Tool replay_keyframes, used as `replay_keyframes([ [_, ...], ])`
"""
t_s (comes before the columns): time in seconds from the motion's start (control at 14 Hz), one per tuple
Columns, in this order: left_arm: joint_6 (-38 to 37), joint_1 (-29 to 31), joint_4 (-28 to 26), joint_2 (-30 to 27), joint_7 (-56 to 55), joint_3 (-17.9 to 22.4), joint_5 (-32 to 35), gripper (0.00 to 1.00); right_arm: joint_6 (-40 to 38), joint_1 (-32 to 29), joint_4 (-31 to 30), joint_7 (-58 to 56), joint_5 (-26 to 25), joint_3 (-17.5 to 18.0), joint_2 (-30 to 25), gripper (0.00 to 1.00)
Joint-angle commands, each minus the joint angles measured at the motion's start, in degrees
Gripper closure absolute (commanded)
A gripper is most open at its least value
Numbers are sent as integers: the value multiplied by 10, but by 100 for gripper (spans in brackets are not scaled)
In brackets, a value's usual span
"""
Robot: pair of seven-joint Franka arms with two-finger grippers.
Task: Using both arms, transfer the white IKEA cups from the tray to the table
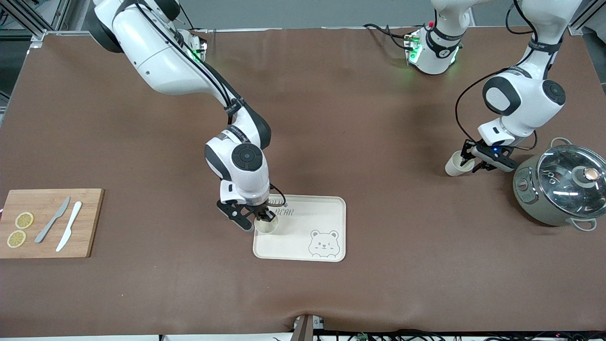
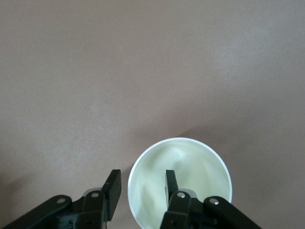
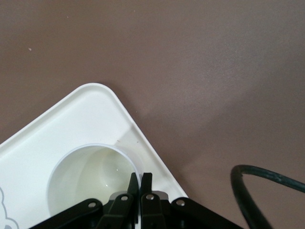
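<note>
Now the right gripper is down at a cup that stands on the tray, in the tray's corner near the right arm's end of the bench. Its fingers are pinched tight on the cup's thin wall, one inside the rim and one outside. The left gripper is at the second cup, which stands on the bare bench, just beside the pot with the glass lid. Its fingers are partly open around that cup's wall, one inside the cup and one outside; I cannot tell if they squeeze it. The tray has a bear drawn on it. A wood board with two knives and two lemon slices lies well apart from both grippers, at the right arm's end.
</note>
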Motion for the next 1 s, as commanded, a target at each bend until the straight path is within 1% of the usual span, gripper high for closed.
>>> replay_keyframes([
  [0.0, -34, 5, -2, -29, -28, 0, 25, 54, -9, 0, 13, -23, -6, 5, 7, 100],
  [0.14, -55, 6, 0, -45, -71, 0, 70, 54, -17, -6, 13, -28, 1, 24, -3, 100],
  [0.28, -94, 13, 12, -64, -130, -1, 136, 54, -61, -32, 18, -32, 1, 67, -14, 100],
  [0.43, -138, 29, 29, -85, -160, -3, 180, 54, -125, -70, 53, -43, 1, 128, -16, 100],
  [0.57, -184, 30, 50, -98, -172, -3, 190, 54, -189, -106, 82, -53, 0, 186, -24, 100],
  [0.64, -199, 30, 59, -103, -174, -3, 192, 54, -217, -129, 88, -67, 1, 216, -37, 100],
  [0.71, -214, 30, 69, -106, -174, -3, 194, 54, -242, -161, 88, -83, 1, 250, -49, 100],
  [0.85, -249, 30, 94, -114, -197, -5, 199, 54, -296, -240, 88, -113, 1, 335, -68, 100],
  [0.93, -272, 30, 113, -116, -221, -8, 218, 54, -326, -282, 88, -126, 1, 376, -75, 100],
])
